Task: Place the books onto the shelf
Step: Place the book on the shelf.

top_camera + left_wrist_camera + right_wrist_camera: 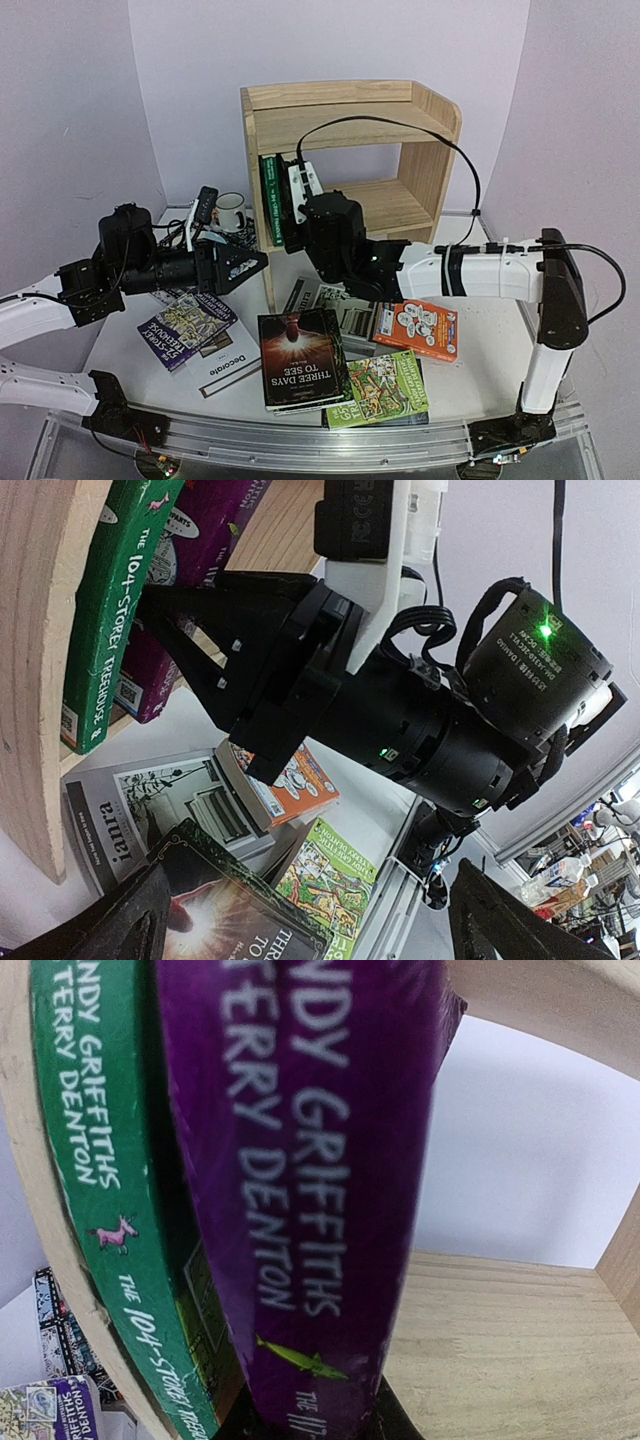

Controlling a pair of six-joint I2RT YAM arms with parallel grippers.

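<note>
1. The right hand (295,215) grips a thin purple paperback (310,1160) upright in the lower tier of the light pine two-tier shelf (420,150). The shelf stands at 12 o'clock on the worktop (480,370), and a bright green paperback (90,1160) leans just beside, at the 9 o'clock panel.
2. The left hand (240,268) hovers wide open and empty at the shelf's 9 o'clock.
3. Risk: with nothing propping its 3 o'clock side, the purple paperback may topple once released, or a finger may drag it out.
4. Hidden: the paperback's foot, so it cannot be told whether it rests on the board. A dark-covered book (300,360) lies among others at 6 o'clock.
</note>
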